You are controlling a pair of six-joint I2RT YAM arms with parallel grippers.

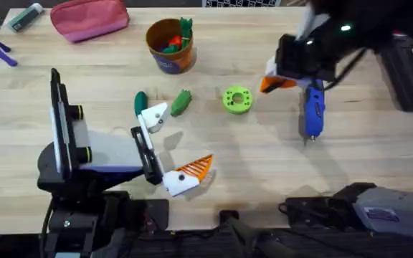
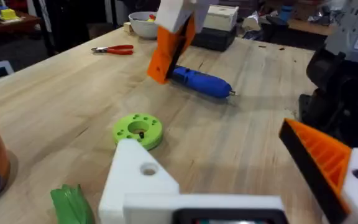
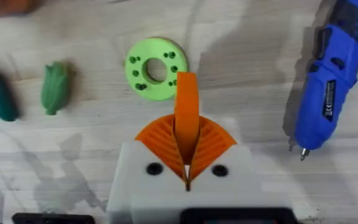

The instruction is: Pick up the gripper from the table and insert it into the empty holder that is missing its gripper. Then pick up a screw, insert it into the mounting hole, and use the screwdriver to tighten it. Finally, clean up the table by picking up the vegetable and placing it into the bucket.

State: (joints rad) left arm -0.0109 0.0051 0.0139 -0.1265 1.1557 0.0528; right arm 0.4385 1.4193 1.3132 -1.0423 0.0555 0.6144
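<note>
Both hands were in view. My right hand (image 3: 186, 134) was pinching the gripper (image 3: 186, 112) upright, above the worktop (image 1: 264, 165), between the green disc (image 3: 156, 68) and the screwdriver (image 3: 325, 87). My left hand (image 1: 174, 154) sat spread wide, its white holder (image 2: 138, 177) bare, the bucket (image 1: 169, 44) farther back.

On the tabletop (image 1: 249, 154), the bucket (image 1: 170, 45) stands far of centre. Nearer lie two vegetables (image 1: 181, 102) side by side; the disc (image 1: 236, 99) sits to their right, and the screwdriver (image 1: 312, 111) lies farther right. A pouch (image 1: 89, 18) lies at the far left.
</note>
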